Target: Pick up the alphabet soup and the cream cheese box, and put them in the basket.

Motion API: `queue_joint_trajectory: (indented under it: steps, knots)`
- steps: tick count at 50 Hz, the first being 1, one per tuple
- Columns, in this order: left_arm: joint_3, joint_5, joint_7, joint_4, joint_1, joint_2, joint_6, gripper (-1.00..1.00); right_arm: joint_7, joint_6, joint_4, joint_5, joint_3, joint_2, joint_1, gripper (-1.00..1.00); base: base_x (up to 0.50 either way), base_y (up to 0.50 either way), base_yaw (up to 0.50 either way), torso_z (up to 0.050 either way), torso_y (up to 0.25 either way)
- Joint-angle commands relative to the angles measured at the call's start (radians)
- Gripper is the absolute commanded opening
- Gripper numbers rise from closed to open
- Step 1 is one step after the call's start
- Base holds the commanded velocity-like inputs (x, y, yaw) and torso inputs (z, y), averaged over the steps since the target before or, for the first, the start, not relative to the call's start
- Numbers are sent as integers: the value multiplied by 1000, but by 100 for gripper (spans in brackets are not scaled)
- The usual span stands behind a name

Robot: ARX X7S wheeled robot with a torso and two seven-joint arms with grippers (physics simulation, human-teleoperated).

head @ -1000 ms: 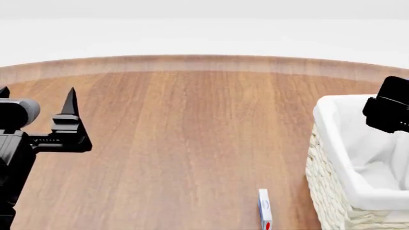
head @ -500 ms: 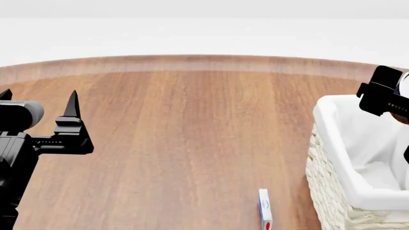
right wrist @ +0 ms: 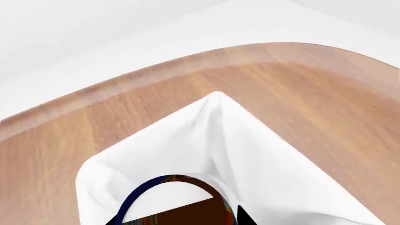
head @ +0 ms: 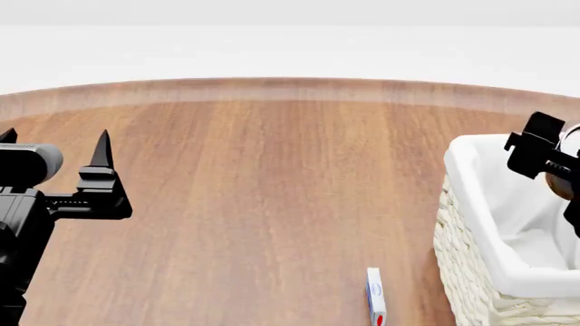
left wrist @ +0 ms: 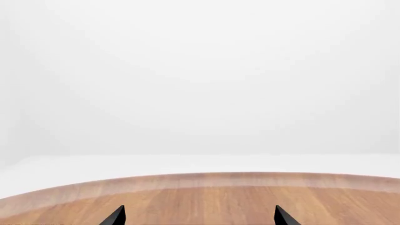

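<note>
The alphabet soup (right wrist: 164, 198) shows its white top and blue rim in the right wrist view. It sits between the fingers of my right gripper (right wrist: 179, 220), which is shut on it. The gripper holds the can over the white-lined wicker basket (right wrist: 262, 154). In the head view, my right gripper (head: 542, 153) hangs over the basket (head: 469, 197) at the right edge, with part of the can (head: 564, 187) showing. The cream cheese box (head: 375, 296) lies on the table left of the basket. My left gripper (head: 54, 140) is open and empty at the far left; it also shows in the left wrist view (left wrist: 198, 216).
The brown wooden table (head: 272, 176) has a curved far edge (head: 272, 88) with white floor beyond. The basket stands at the table's right side, part cut off by the frame.
My right gripper has shifted and turned over the basket's far side with the can in it. The left arm, box and basket stay put.
</note>
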Motion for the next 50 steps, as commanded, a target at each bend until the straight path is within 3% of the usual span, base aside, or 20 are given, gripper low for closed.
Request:
queue_joint_trajectory:
  steps: [1, 21, 22, 41, 50]
  knots:
    - [2, -1, 0, -15, 0, -2, 11, 100, -48, 19, 87, -31, -13, -26, 41, -100, 0, 0, 0, 0, 0]
    - [7, -4, 0, -35, 4, -5, 27, 100, -4, 48, 114, -16, -5, -39, 40, -100, 0, 0, 0, 0, 1]
    - [6, -6, 0, -36, 4, -5, 27, 100, -3, 49, 115, -19, -8, -39, 40, 100, 0, 0, 0, 0, 0]
    - [7, -13, -3, -42, 2, -11, 32, 100, -2, 32, 139, -39, -18, -47, 47, 100, 0, 0, 0, 0, 0]
    - [7, -15, -5, -46, 0, -14, 34, 100, 51, 74, 42, -23, -14, -27, 75, 100, 0, 0, 0, 0, 0]
